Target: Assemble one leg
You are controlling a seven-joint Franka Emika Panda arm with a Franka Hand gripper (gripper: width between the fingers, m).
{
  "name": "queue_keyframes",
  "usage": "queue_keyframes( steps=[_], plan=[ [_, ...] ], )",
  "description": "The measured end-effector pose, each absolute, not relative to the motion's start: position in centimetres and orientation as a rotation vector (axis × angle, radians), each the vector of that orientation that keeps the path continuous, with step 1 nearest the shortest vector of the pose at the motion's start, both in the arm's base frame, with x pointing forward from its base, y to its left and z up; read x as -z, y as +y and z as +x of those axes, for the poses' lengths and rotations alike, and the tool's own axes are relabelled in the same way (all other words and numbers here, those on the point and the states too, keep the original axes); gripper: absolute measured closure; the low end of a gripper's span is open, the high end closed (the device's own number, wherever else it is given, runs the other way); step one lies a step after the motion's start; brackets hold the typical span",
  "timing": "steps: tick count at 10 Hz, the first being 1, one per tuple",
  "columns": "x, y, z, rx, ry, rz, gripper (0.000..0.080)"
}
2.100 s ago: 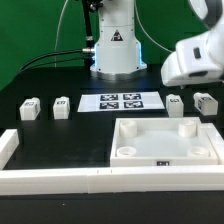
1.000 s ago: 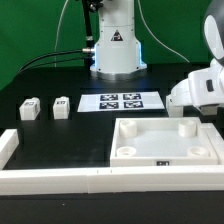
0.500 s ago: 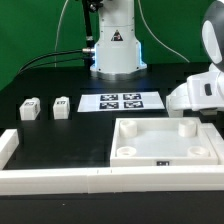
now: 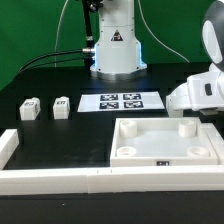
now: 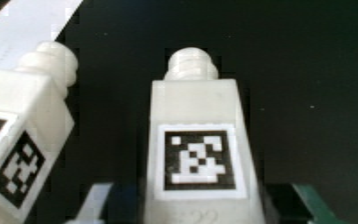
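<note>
In the wrist view a leg (image 5: 197, 130), a white block with a peg at its far end and a marker tag on its top face, lies on the black table between my fingers. My gripper (image 5: 197, 203) is closed on it, gripping it. A second leg (image 5: 19, 125) lies close beside it. In the exterior view the white hand (image 4: 200, 95) is low at the right and hides both legs. Two more legs (image 4: 29, 108) (image 4: 61, 105) stand at the exterior view's left.
The large white tray-like piece (image 4: 165, 150) lies just in front of the hand. The marker board (image 4: 122, 102) lies at the table's middle, before the robot base (image 4: 115, 50). Long white border bars (image 4: 60, 180) run along the front.
The hand came down and toward the exterior view's right over the two right-hand legs, which it now hides. In the last half second it has hardly moved.
</note>
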State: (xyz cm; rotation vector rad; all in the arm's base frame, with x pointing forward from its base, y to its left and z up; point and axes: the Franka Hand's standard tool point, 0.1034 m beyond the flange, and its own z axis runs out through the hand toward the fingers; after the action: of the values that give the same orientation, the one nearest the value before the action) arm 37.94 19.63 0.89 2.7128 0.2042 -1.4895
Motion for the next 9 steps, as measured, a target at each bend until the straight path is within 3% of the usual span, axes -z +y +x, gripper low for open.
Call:
queue_keyframes(
  steps=[4, 9],
  plan=[
    [-1.6, 19.5, 38.1, 1.491, 0.206, 2.708, 0.0509],
    [-7.5, 17.8, 38.2, 1.530, 0.188, 2.656, 0.0507]
  ],
)
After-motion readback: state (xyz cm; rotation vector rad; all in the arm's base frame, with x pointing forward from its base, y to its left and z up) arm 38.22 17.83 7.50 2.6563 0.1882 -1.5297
